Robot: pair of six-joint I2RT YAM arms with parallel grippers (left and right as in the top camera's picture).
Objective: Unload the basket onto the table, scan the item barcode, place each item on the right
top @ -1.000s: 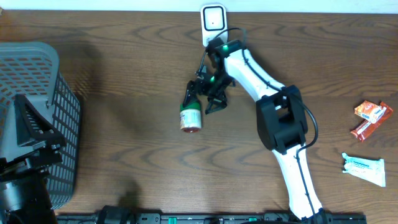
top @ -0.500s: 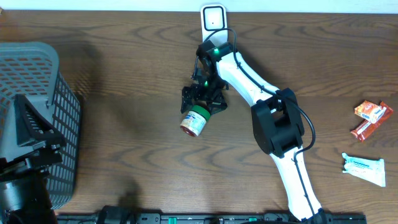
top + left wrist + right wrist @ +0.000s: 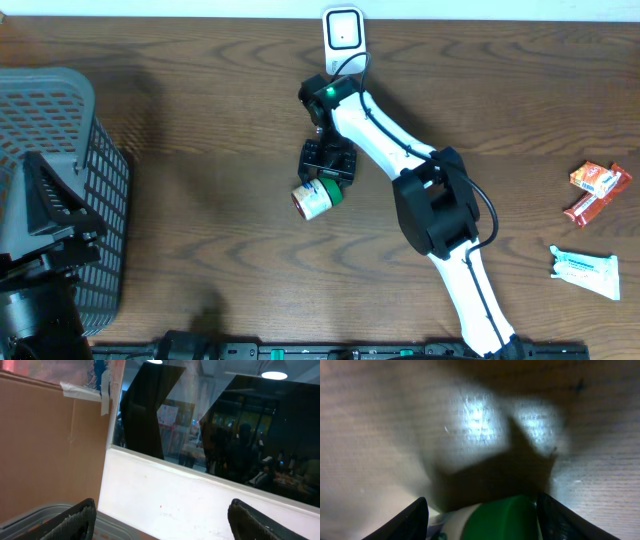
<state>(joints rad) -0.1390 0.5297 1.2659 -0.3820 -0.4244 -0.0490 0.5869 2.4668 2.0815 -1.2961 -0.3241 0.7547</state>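
Note:
A small bottle with a green cap and a white label lies on its side mid-table. My right gripper hangs right over its cap end. In the right wrist view the green cap fills the space between the two dark fingers, which are still part open and not gripping the bottle. The white barcode scanner stands at the table's far edge, behind the right arm. My left gripper points up at a wall and window, its fingers wide apart and holding nothing.
A grey mesh basket stands at the left edge, with the left arm's dark body beside it. At the right lie two orange-red snack packs and a white tube pack.
The right gripper has shifted left and lowered over the bottle's cap, and its jaws have narrowed around it. The bottle has swung round to point up-right. The left arm has not moved.

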